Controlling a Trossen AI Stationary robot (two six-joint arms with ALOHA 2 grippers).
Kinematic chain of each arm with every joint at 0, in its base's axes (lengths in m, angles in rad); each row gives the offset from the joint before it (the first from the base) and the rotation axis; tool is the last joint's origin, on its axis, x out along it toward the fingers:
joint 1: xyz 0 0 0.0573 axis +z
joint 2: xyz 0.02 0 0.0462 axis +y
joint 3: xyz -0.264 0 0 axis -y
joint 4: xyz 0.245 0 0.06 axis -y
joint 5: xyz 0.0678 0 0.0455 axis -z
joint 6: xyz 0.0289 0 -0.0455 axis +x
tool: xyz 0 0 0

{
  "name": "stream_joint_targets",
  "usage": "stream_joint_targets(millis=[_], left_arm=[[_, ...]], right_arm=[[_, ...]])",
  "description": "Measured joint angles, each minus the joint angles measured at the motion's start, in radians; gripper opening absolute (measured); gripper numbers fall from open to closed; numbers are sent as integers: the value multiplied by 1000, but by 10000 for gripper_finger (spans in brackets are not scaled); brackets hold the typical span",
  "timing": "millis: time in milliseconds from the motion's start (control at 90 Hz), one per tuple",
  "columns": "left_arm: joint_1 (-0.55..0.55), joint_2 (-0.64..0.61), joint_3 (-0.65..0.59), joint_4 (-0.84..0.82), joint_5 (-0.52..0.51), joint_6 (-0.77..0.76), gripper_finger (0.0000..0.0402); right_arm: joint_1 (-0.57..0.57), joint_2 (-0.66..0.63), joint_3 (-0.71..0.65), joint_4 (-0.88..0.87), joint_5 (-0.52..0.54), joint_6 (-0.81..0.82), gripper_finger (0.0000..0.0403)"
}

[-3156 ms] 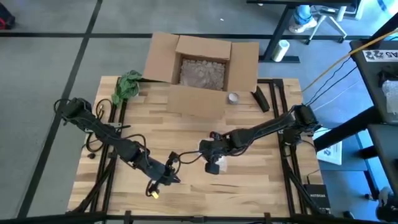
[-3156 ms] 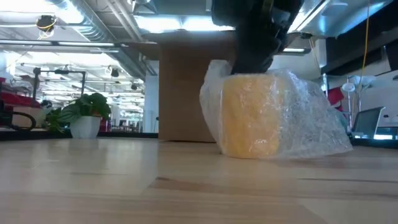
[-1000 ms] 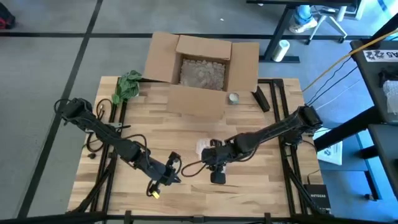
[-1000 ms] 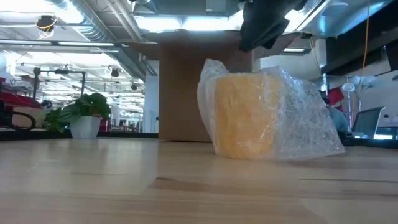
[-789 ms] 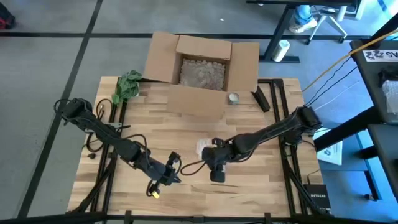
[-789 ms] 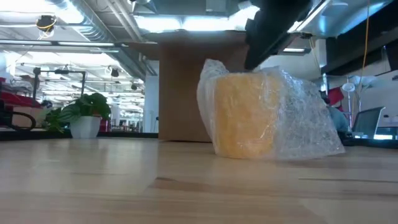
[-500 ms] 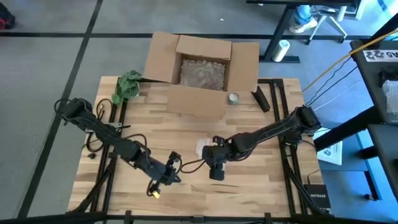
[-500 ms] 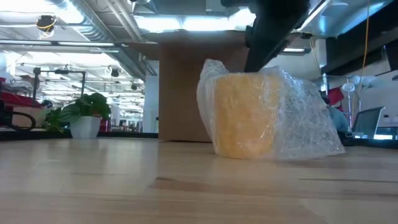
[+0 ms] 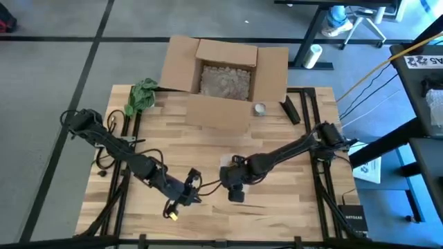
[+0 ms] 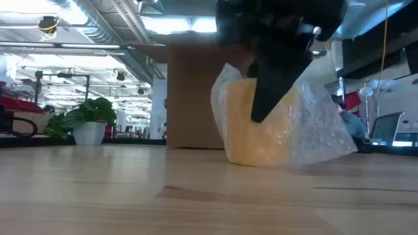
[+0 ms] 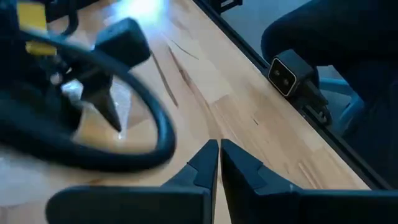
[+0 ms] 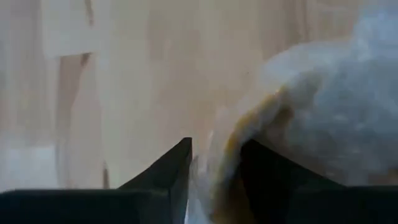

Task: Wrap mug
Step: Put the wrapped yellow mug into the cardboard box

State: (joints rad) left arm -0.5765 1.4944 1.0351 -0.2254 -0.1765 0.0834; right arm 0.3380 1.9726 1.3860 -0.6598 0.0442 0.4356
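my right gripper has dropped back onto the mug, fingers narrowly apart over the edge of its bubble wrap. the half-wrapped mug sits on the surface right beneath me; i judge i'm regrasping to fold. left gripper waits closed beside.

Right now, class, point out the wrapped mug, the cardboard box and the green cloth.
wrapped mug [image 10: 264, 140], low view, yellow side under bubble wrap
cardboard box [image 9: 271, 72], high view, right flap
green cloth [image 9: 142, 95], high view, middle
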Motion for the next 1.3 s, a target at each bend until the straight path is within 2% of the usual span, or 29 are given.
stream_joint_targets(millis=[89, 133, 467, 722, 944, 1300], left_arm=[[0, 0, 0, -19, 0, -11, 0], [0, 0, 0, -37, 0, -21, 0], [-30, -64, 0, -231, -17, -187, 0], [-145, -165, 1, -318, -167, -308, 0], [-207, -185, 1, -318, -205, -317, 0], [-181, -185, -64, -290, -209, -356, 0]], right_arm=[[1, -1, -1, 5, 27, -17, 34], [3, -11, -2, 3, 28, -30, 20], [18, -1, 70, 3, 2, -58, 4], [16, -1, 190, -50, -6, -142, 2], [15, -3, 361, -146, 32, -231, 2], [-42, -5, 753, -405, 105, -384, 2]])
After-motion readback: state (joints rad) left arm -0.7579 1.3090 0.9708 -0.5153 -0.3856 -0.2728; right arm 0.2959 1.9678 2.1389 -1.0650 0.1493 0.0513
